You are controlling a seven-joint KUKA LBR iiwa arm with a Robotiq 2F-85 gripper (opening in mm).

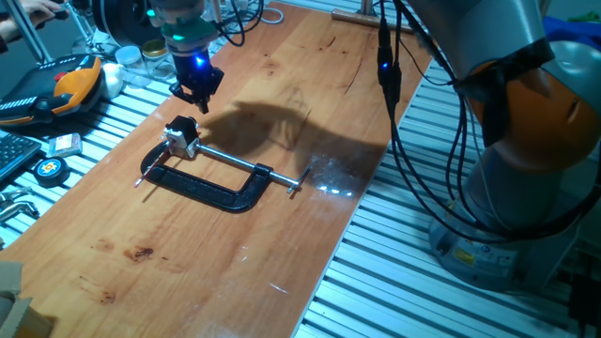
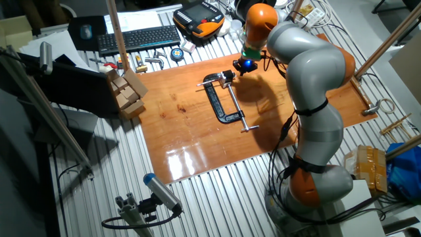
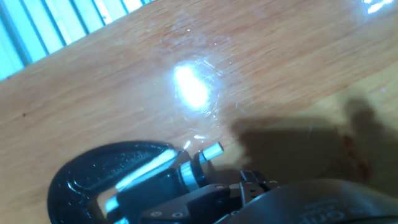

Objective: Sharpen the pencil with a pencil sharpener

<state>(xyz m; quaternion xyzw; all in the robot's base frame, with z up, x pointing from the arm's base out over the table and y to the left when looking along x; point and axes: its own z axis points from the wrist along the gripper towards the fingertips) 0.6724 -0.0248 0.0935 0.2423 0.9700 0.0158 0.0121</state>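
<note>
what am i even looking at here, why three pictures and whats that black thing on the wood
It's one moment seen by three cameras. Two stand at different sides of the table; the third sits on the robot's hand and looks down along its fingers.

The big grey and orange machine is a robot arm. At its tip is a gripper with two fingers, hanging just above the wooden board; whether it holds anything is hard to tell.

The black thing is a C-clamp lying flat, with a steel screw rod. At one end it pinches a small silvery pencil sharpener. A thin pencil seems to stick out from the sharpener.
</note>
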